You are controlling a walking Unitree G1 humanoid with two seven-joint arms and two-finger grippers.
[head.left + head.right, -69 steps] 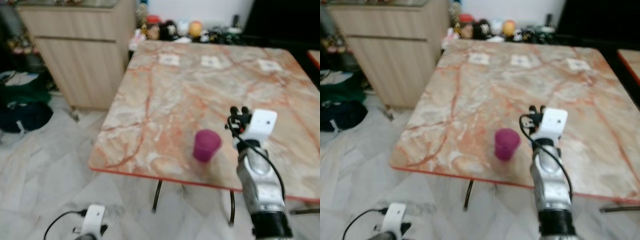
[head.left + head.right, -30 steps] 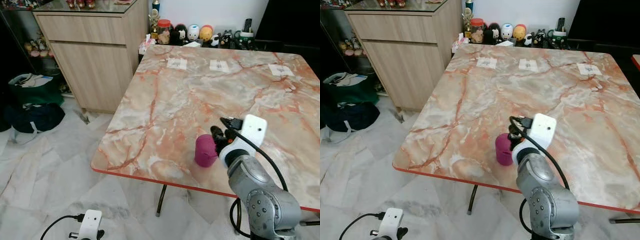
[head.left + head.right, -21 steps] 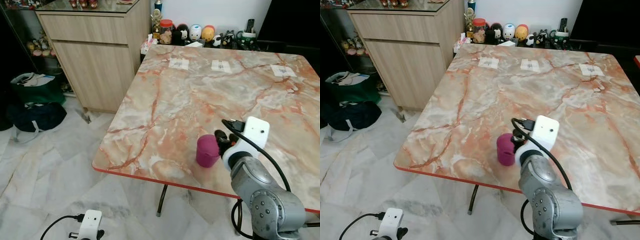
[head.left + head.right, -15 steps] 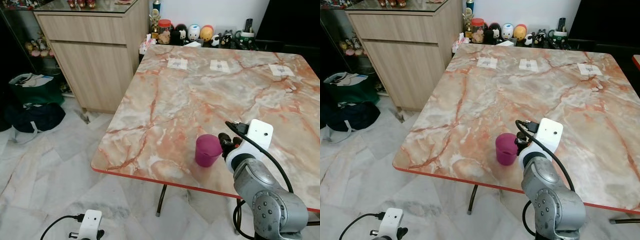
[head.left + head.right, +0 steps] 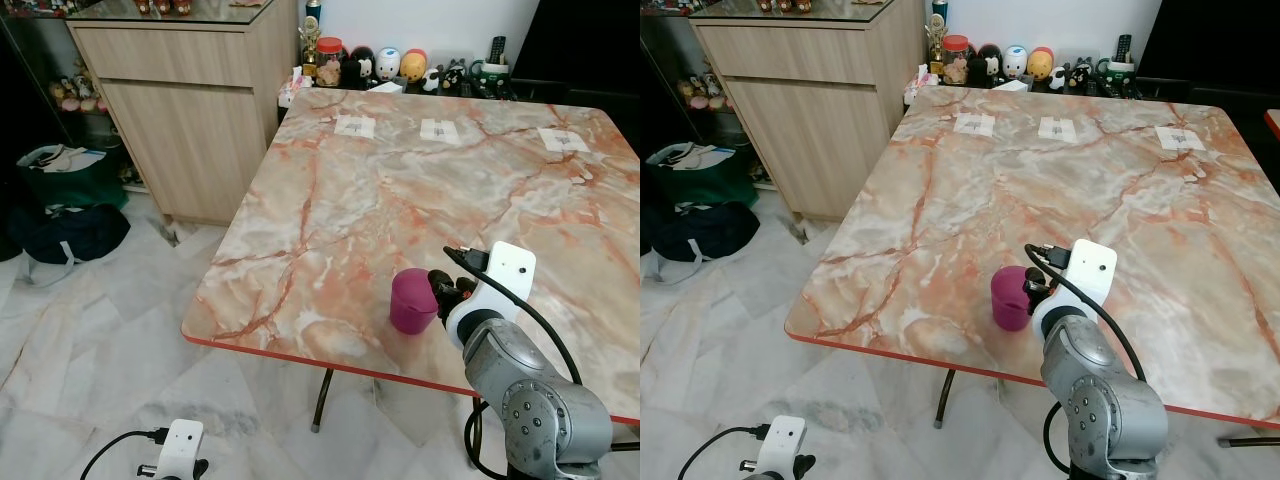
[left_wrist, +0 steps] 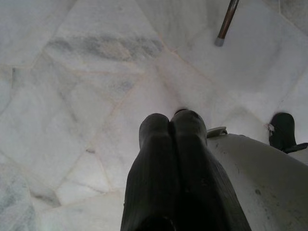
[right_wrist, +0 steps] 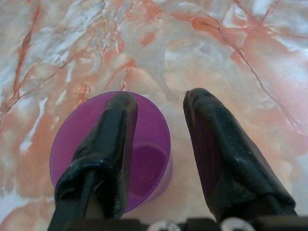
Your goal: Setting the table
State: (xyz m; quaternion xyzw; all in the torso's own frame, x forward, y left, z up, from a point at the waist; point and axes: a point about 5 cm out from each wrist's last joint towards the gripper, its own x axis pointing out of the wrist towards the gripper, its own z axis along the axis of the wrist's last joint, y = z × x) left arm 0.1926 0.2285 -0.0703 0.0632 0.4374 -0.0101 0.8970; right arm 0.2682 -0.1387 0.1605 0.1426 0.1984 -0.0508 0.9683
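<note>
Purple cup [image 7: 110,154] stands upright nr table [image 5: 330,200] edge; right gripper [image 7: 159,103] spread open astride its rim. Grasp approach judged underway; firm closing needed next.

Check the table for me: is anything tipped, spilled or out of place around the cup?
Nothing stands out. The purple cup stands upright and looks empty on the marble table, near its front edge, with no spill around it. The right gripper is open beside it, one finger above the cup's mouth. The left gripper hangs idle over the floor.
</note>
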